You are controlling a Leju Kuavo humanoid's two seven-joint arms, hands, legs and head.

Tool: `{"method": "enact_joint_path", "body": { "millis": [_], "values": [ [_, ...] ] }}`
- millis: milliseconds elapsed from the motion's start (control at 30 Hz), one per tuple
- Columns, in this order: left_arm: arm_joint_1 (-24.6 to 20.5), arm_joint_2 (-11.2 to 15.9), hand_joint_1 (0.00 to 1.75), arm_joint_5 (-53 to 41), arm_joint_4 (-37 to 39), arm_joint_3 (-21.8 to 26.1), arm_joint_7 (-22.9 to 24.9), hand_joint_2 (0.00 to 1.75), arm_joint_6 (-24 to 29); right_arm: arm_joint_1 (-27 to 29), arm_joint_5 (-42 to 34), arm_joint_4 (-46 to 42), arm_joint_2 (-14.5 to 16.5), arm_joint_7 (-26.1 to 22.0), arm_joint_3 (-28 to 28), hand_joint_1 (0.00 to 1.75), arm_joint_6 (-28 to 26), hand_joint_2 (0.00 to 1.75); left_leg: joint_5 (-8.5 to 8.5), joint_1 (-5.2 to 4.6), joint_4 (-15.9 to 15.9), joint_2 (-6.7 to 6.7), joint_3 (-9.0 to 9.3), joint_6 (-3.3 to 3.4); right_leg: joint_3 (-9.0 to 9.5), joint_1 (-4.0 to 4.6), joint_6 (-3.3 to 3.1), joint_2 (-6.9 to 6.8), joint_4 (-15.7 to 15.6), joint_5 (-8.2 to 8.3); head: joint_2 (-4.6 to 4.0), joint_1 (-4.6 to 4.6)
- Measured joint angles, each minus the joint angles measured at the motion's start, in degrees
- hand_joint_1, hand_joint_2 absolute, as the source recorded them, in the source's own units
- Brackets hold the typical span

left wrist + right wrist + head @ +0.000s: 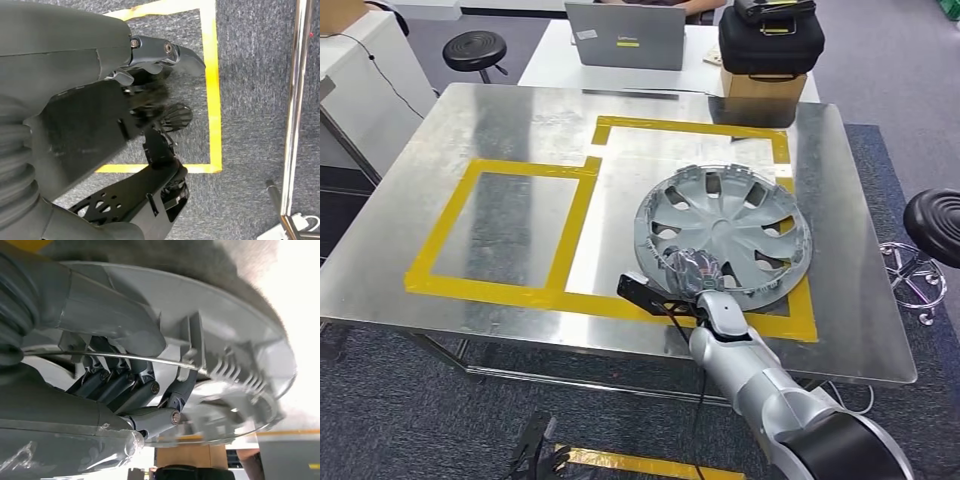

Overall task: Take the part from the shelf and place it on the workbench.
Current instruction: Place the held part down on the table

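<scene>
Big sheet-metal workbench, shiny and scuffed, marked with yellow tape rectangles; on it lies the round grey plastic hubcap, spoked, inside the right rectangle; right hand grips its near rim; left hand hangs empty, fingers apart.

I stand in what looks like a robotics lab or test workshop set up inside an office. Before me is a bare sheet-metal table marked out with yellow tape rectangles, and more yellow tape lines the grey carpet floor. Behind it a white desk carries an open laptop, a black equipment case on a cardboard box, and round black stools stand about.
</scene>
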Motion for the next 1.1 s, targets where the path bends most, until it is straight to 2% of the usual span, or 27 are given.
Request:
{"method": "enact_joint_path", "body": {
  "millis": [33, 100, 133, 200, 233, 267, 333, 367, 400, 433, 500, 533, 567, 700, 767, 833, 867, 900, 933, 1000, 1033, 1100],
  "values": [
    [-0.1, 0.0, 0.00, -0.1, 0.0, 0.0, 0.1, 1.75, 0.1, -0.3, 0.1, 0.1, 0.0, 0.3, 0.1, 0.87, 0.1, 0.87, 0.76, 0.15, -2.8, -0.08, 1.53, 0.16, -0.15, 0.08, 0.36, 0.09, 0.1, -0.03, 0.00, -0.04],
    [-0.1, 0.0, 0.00, -0.2, 0.0, 0.0, 0.2, 1.75, 0.3, -0.6, 0.1, 0.4, 0.0, 0.7, 0.3, 0.00, 0.2, 0.00, 0.72, 0.18, -5.2, -0.25, 2.69, 0.91, -0.34, 0.30, 1.08, 0.29, 0.2, 0.03, 0.00, 0.02],
    [0.0, 0.0, 0.00, -0.3, 0.0, 0.0, 0.3, 1.75, 0.5, -0.7, 0.1, 0.5, 0.0, 0.9, 0.4, 0.00, 0.2, 0.00, 0.70, 0.13, -5.1, -0.33, 2.61, 1.55, -0.30, 0.22, 1.37, 0.35, -0.1, 0.14, 0.00, 0.11],
    [0.0, 0.0, 0.00, -0.3, 0.0, -0.1, 0.4, 1.75, 0.7, -0.6, 0.3, 0.7, 0.0, 1.2, 0.5, 0.00, 0.4, 0.00, 0.86, 0.15, -5.2, -0.22, 2.63, 2.38, -0.64, 0.08, 1.90, 0.34, 0.5, -0.44, 0.00, 0.31],
    [-0.1, 0.0, 0.00, -0.2, 0.0, -0.1, 0.3, 1.31, 0.7, -0.6, 0.3, 0.8, 0.0, 1.3, 0.6, 0.00, 0.4, 0.00, 0.96, 0.19, -5.3, -0.17, 2.64, 2.75, -1.51, 0.06, 2.08, 0.32, 2.4, -1.59, 0.00, 0.44],
    [-0.1, 0.0, 0.00, 0.1, 0.0, -0.2, 0.1, 0.87, 0.6, -0.6, 0.4, 0.8, 0.0, 1.4, 0.7, 0.00, 0.4, 0.00, 0.99, 0.17, -5.3, -0.14, 2.64, 3.04, -2.95, 0.08, 2.19, 0.28, 5.5, -3.27, 0.00, 0.60],
    [0.0, 0.0, 0.00, 0.8, 0.0, -0.1, -0.3, 0.00, 0.2, -0.4, 0.6, 1.0, 0.0, 1.6, 0.9, 0.00, 0.3, 0.00, 0.97, -0.03, -5.3, -0.15, 2.62, 3.39, -6.52, 0.13, 2.22, 0.27, 13.1, -6.58, 0.00, 0.80],
    [0.0, 0.0, 0.00, 1.1, 0.0, -0.1, -0.4, 0.00, 0.0, -0.4, 0.7, 1.2, 0.0, 1.6, 0.9, 0.00, 0.3, 0.00, 0.94, -0.14, -5.3, -0.17, 2.62, 3.46, -7.70, 0.14, 2.17, 0.27, 15.5, -7.15, 0.00, 0.81],
    [0.0, 0.0, 0.00, 1.2, 0.0, 0.0, -0.4, 0.00, -0.1, -0.4, 0.8, 1.3, 0.0, 1.7, 0.9, 0.00, 0.2, 0.00, 0.93, -0.22, -5.3, -0.20, 2.64, 3.48, -7.91, 0.16, 2.05, 0.26, 15.8, -6.66, 0.00, 0.81],
    [0.0, 0.0, 0.00, 1.4, 0.0, 0.0, -0.4, 0.00, -0.2, -0.4, 0.9, 1.3, 0.0, 1.7, 1.0, 0.00, 0.2, 0.00, 0.91, -0.27, -5.3, -0.23, 2.69, 3.47, -7.03, 0.18, 1.90, 0.26, 13.8, -5.22, 0.00, 0.80],
    [0.0, 0.0, 0.00, 1.5, 0.0, 0.0, -0.4, 0.00, -0.2, -0.7, 1.0, 1.4, 0.0, 1.6, 1.0, 0.00, 0.1, 0.00, 0.80, -0.41, -5.2, -0.28, 2.77, 3.24, -3.25, 0.24, 1.55, 0.27, 6.2, -1.73, 0.00, 0.81],
    [0.0, 0.0, 0.00, 1.5, 0.0, 0.0, -0.4, 0.00, -0.3, -0.8, 1.1, 1.4, 0.0, 1.6, 1.0, 0.00, 0.1, 0.00, 0.75, -0.50, -5.2, -0.31, 2.76, 3.01, -1.62, 0.28, 1.40, 0.30, 3.1, -0.69, 0.00, 0.78],
    [0.0, 0.0, 0.00, 1.6, 0.0, 0.0, -0.4, 0.00, -0.3, -0.8, 1.2, 1.4, 0.0, 1.6, 1.0, 0.00, 0.0, 0.00, 0.77, -0.58, -5.2, -0.32, 2.72, 2.72, -0.66, 0.36, 1.28, 0.34, 1.2, -0.28, 0.00, 0.76],
    [0.0, 0.0, 0.00, 1.6, 0.0, 0.0, -0.4, 0.00, -0.4, -1.0, 1.4, 1.4, 0.1, 1.6, 1.2, 0.00, -0.1, 0.00, 0.59, -0.42, -5.2, -0.27, 2.59, 1.43, -0.22, 0.45, 0.22, 0.42, 0.1, -0.01, 0.00, 0.67],
    [-0.1, 0.0, 0.00, 1.8, 0.0, 0.0, -0.4, 0.00, -0.4, -1.1, 1.9, 1.4, 0.2, 1.9, 1.3, 0.00, -0.4, 0.00, -1.75, -0.41, -1.6, -0.16, 0.83, 0.91, 0.01, 0.20, -0.33, 0.31, -0.2, 0.15, 0.00, 0.55],
    [0.0, 0.1, 0.00, 2.1, 0.0, 0.0, -0.5, 0.00, -0.4, -1.1, 2.8, 1.4, 0.1, 2.8, 1.4, 0.00, -1.1, 0.00, -4.99, -0.41, 5.6, -0.12, -2.74, 0.58, -0.03, 0.19, -0.59, 0.24, -0.3, 0.15, 0.00, 0.48],
    [0.1, 0.2, 0.00, 2.3, 0.0, 0.0, -0.5, 0.00, -0.4, -1.1, 3.4, 1.4, 0.1, 3.6, 1.4, 0.00, -1.9, 0.00, -5.75, -0.39, 8.4, -0.12, -4.18, 0.49, -0.06, 0.18, -0.63, 0.24, -0.3, 0.14, 0.00, 0.49],
    [0.2, 0.2, 0.00, 2.5, 0.0, 0.0, -0.5, 0.00, -0.4, -1.1, 4.2, 1.4, 0.1, 4.5, 1.4, 0.00, -3.2, 0.00, -5.52, -0.37, 9.5, -0.12, -4.80, 0.44, -0.07, 0.17, -0.63, 0.25, -0.3, 0.15, 0.00, 0.49],
    [0.2, 0.2, 0.00, 2.7, 0.0, 0.0, -0.6, 0.00, -0.4, -1.2, 5.0, 1.4, 0.1, 5.5, 1.5, 0.00, -4.9, 0.00, -4.30, -0.32, 8.6, -0.11, -4.36, 0.42, -0.05, 0.14, -0.58, 0.28, -0.3, 0.16, 0.00, 0.49],
    [0.3, 0.3, 0.00, 3.1, 0.0, 0.0, -0.8, 0.00, -0.2, -1.5, 6.6, 1.1, -0.1, 7.5, 1.6, 0.00, -9.2, 0.00, -0.63, -0.13, 2.3, 0.02, -1.14, 0.35, -0.04, 0.11, -0.23, 0.40, -0.2, 0.16, 0.00, 0.47],
    [0.3, 0.3, 0.00, 3.3, 0.0, 0.0, -0.9, 0.00, 0.0, -1.8, 7.5, 0.7, -0.4, 8.4, 1.6, 0.00, -11.7, 0.00, 0.46, -0.04, -1.1, 0.03, 0.56, 0.48, -0.21, 0.22, 0.07, 0.48, 0.1, 0.10, 0.00, 0.43],
    [0.4, 0.3, 0.00, 3.8, 0.0, 0.1, -1.3, 0.00, 0.2, -2.2, 9.5, -1.0, -1.1, 9.8, 1.7, 0.00, -16.4, 0.00, 1.03, -0.01, -4.7, 0.01, 2.19, 1.08, -0.59, 0.48, 0.73, 0.57, 0.3, 0.11, 0.00, 0.47]
  ]
}}
